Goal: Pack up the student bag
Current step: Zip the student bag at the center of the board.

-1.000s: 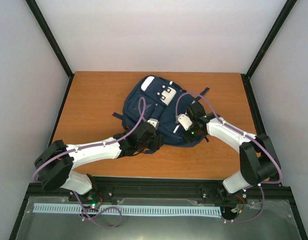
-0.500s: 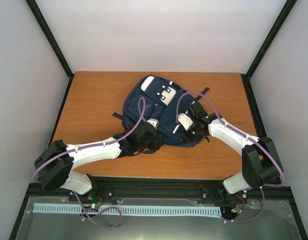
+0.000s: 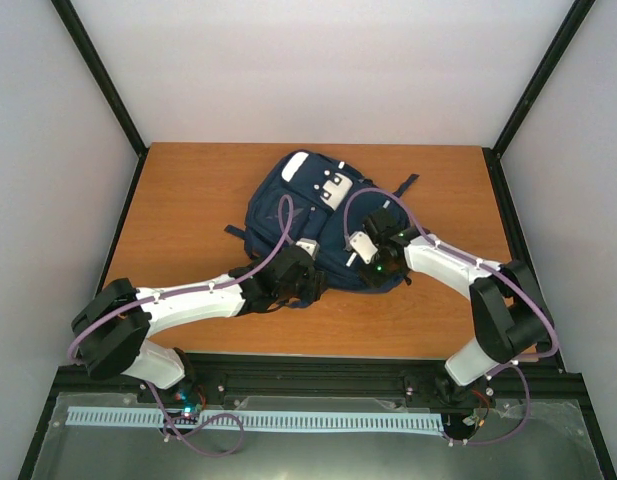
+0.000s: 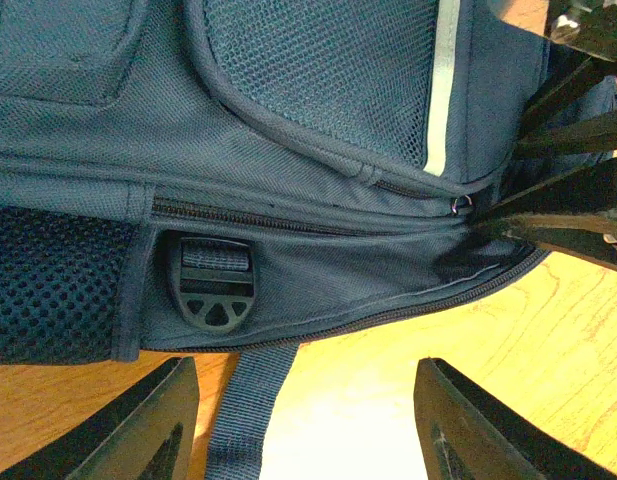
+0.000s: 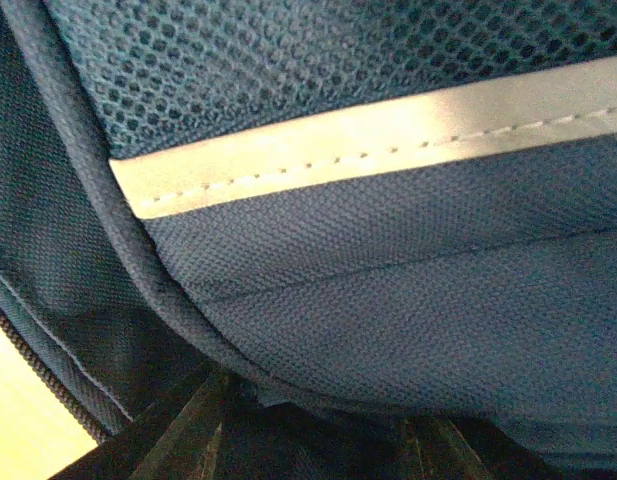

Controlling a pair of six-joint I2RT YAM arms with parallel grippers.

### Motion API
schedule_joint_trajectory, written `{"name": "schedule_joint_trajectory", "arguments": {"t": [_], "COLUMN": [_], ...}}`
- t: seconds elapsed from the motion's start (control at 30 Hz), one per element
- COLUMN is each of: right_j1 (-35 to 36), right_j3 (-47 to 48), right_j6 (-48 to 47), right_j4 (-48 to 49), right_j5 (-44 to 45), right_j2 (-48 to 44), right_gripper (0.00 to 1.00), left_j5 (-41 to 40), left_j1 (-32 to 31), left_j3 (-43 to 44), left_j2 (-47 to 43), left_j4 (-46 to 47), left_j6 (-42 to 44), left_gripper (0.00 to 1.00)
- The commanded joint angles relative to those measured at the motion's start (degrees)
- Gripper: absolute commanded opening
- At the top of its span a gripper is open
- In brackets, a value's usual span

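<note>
The student bag point(image 3: 310, 212) is a navy backpack with white patches, lying flat in the middle of the table. My left gripper point(image 3: 306, 287) is at its near edge, open and empty. In the left wrist view the gripper point(image 4: 303, 425) straddles a blue strap point(image 4: 243, 410) just below the bag's hem, black buckle point(image 4: 213, 282) and shut zipper point(image 4: 288, 222). My right gripper point(image 3: 372, 264) is pressed onto the bag's near right corner. In the right wrist view the gripper point(image 5: 318, 440) has a fold of navy fabric point(image 5: 408, 320) between its dark fingers, below a white reflective stripe point(image 5: 368, 140).
The wooden table point(image 3: 188, 200) is bounded by black frame posts and white walls on the left, right and back. Loose dark straps stick out at the bag's left point(image 3: 234, 231) and upper right point(image 3: 408, 182). A purple cable loops over each arm.
My right arm has shifted a little to the left along the bag's near right corner. My left arm and the bag have stayed put.
</note>
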Motion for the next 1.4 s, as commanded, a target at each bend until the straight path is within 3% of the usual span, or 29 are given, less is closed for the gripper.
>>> {"name": "schedule_joint_trajectory", "arguments": {"t": [0.0,0.3,0.47,0.57,0.7,0.97,1.17,1.37], "right_j1": [1.49,1.4,0.4,-2.29,-2.69,-2.43,-1.35,-1.35], "right_j3": [1.71,-0.11,-0.4,-0.93,-2.13,-0.66,-2.45,-5.73], "right_j6": [-1.21,-5.32,-3.28,-0.26,0.84,1.16,-0.34,-1.55], "right_j4": [4.79,3.41,2.93,3.1,3.68,3.83,3.53,3.08], "right_j5": [9.06,15.83,9.66,-1.91,-6.3,-2.58,1.91,-2.08], "right_j2": [-3.07,-10.04,-9.73,-10.95,-10.07,-3.82,-7.7,-10.86], "right_gripper": [0.44,0.4,0.37,0.49,0.59,0.6,0.62,0.72], "left_j5": [0.05,0.37,1.18,0.8,0.25,1.27,0.78,0.53], "left_j1": [-0.08,-0.1,-0.08,-0.1,-0.1,-0.06,-0.1,-0.1], "left_j3": [-0.06,-0.31,0.08,-0.04,-0.1,0.37,0.05,0.03], "left_j2": [0.48,0.99,1.71,1.16,0.84,1.74,1.16,0.49], "left_j4": [1.55,2.23,2.26,1.89,1.39,2.12,2.11,2.58], "left_j6": [-1.01,-0.83,-1.01,-1.01,-1.06,-1.54,-1.55,-2.08], "left_gripper": [0.61,0.61,0.61,0.61,0.61,0.61,0.61,0.61]}}
